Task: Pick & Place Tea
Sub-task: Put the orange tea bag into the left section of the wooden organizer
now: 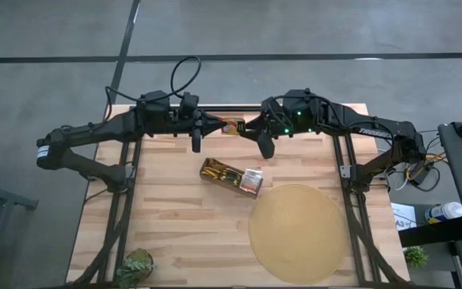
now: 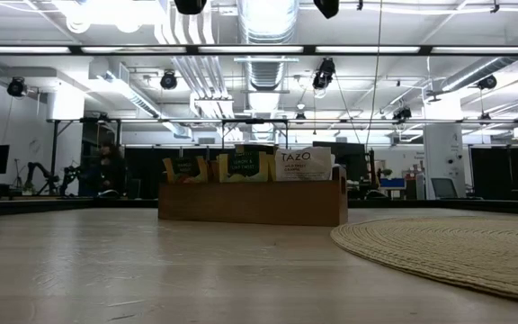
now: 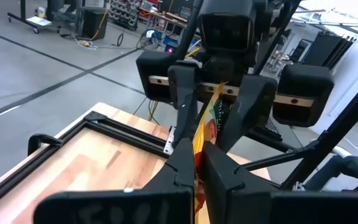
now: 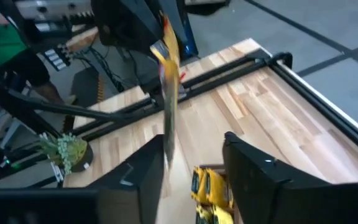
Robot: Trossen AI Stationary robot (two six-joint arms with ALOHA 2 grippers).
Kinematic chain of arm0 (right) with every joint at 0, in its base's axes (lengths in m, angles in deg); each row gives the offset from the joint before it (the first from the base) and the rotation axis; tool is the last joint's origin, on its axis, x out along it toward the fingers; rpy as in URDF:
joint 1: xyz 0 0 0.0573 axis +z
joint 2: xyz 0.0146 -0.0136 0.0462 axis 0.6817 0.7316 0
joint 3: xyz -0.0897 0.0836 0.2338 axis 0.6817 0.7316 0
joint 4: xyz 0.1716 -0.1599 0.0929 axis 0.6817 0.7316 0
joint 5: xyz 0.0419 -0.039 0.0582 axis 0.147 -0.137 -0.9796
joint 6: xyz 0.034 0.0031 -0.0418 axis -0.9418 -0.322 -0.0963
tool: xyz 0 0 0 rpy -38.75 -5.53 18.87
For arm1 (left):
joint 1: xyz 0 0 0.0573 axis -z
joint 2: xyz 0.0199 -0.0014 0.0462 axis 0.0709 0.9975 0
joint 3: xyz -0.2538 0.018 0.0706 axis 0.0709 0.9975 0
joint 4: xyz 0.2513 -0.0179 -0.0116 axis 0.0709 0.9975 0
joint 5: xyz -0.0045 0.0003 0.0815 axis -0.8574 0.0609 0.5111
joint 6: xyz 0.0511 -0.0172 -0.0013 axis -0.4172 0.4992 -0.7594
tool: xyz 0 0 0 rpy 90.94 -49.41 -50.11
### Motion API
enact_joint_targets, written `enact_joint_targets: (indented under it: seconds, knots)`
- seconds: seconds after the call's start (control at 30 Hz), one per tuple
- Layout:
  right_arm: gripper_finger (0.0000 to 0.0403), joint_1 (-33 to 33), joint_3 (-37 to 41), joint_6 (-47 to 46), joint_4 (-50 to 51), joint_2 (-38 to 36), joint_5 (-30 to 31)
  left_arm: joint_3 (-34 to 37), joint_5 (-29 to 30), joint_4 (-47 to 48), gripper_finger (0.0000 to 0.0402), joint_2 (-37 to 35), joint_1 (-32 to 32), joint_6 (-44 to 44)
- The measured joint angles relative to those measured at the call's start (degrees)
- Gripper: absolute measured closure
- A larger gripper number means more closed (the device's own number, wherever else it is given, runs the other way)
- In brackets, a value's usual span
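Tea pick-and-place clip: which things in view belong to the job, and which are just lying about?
Job:
- orange-red tea sachet, pinched in the shut left gripper, midair at the table's far edge
- right gripper, jaws open, facing it
- sachets standing in the wooden box

Lying about:
- round tan mat
- small plant

Large industrial workshop or robotics lab: exposed ceiling ducts (image 2: 268,36) and hanging lights (image 2: 326,74) overhead, painted lines on a grey concrete floor (image 1: 46,64), equipment racks (image 3: 120,12) far off, a person (image 2: 111,171) at a distant workstation.
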Motion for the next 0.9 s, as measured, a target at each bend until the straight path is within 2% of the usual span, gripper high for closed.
enact_joint_targets:
  seconds: [0.1, 0.2, 0.27, 0.37, 0.5, 0.73, 0.9]
  knots:
    - [0.0288, 0.02, 0.00, -0.04, -1.64, 0.00, -0.02, 0.00, 0.00, 0.10, 0.0394, 0.00, 0.00, 0.42]
    - [0.0360, 0.02, 0.00, 0.04, -0.95, 0.00, -0.12, 0.02, 0.02, 0.11, 0.0394, 0.00, 0.00, 0.29]
    - [0.0383, 0.02, 0.01, 0.20, -0.78, 0.01, -0.29, 0.01, 0.04, 0.11, 0.0394, 0.00, -0.13, 0.25]
    - [0.0393, 0.02, 0.02, 0.20, -0.85, 0.00, -0.44, 0.01, 0.04, 0.11, 0.0390, 0.00, -0.39, -0.01]
    - [0.0395, 0.00, 0.00, 0.17, -0.86, 0.01, -0.44, 0.02, 0.11, 0.11, 0.0361, 0.00, -0.86, -0.32]
    - [0.0395, -0.11, 0.02, -0.04, -0.78, 0.02, -0.48, 0.02, 1.26, 0.64, 0.0264, -0.79, -1.89, -0.14]
    - [0.0395, -0.42, 0.02, -1.43, 1.22, 0.69, -0.76, 0.02, 8.22, 4.16, 0.0193, -2.56, -2.01, -0.76]
